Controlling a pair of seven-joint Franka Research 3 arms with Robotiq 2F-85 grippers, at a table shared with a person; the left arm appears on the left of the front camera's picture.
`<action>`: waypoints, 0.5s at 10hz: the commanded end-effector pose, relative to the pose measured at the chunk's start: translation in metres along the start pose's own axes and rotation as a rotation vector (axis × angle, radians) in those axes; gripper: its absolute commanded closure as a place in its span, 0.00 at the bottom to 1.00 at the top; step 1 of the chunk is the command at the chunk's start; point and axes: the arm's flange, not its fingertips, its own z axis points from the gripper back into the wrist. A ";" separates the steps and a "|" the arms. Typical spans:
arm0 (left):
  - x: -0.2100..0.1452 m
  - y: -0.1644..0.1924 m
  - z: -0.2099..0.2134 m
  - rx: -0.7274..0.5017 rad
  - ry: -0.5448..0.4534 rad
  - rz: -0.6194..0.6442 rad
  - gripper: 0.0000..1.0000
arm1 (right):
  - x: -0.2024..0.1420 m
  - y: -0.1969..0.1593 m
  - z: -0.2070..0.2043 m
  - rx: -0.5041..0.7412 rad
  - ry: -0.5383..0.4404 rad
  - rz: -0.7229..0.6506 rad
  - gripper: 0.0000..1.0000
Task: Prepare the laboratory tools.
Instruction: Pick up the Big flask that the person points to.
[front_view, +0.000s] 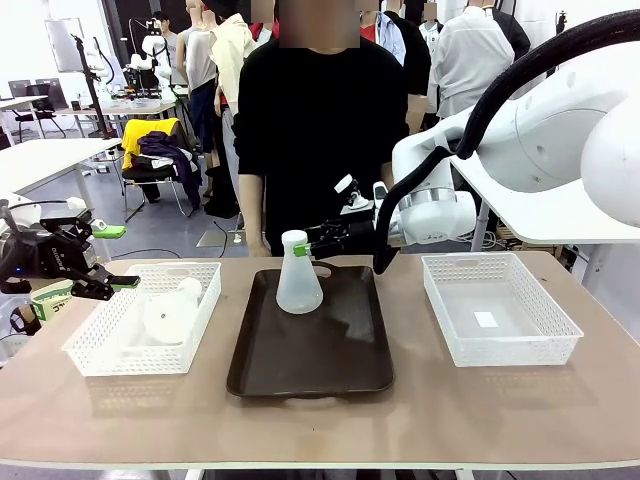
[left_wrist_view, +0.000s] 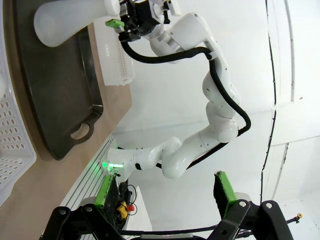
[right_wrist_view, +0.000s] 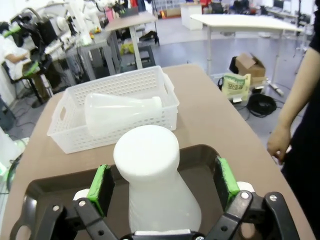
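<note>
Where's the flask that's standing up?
In the front view the flask stands upright at the far end of the brown tray, mid-table, its neck between the right gripper's open fingers.

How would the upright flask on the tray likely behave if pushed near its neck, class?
Probably slides rather than tips: the flask has a wide base. Likely light: it looks empty. Its smooth wall may slip.

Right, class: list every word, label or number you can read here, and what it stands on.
No text can be read.
Green print on the bag on the floor: too blurred to read.
Any print on the white sticker in the right basket: too small to read.
</note>
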 end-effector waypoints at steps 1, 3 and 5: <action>0.000 -0.002 0.001 0.013 -0.001 0.006 0.00 | 0.024 0.005 0.024 -0.026 0.098 -0.001 0.00; 0.000 -0.002 0.001 0.013 -0.001 0.006 0.00 | 0.038 0.009 0.052 -0.110 0.151 -0.001 0.00; 0.000 -0.002 0.001 0.013 -0.001 0.006 0.00 | 0.046 0.022 0.076 -0.176 0.147 -0.009 0.00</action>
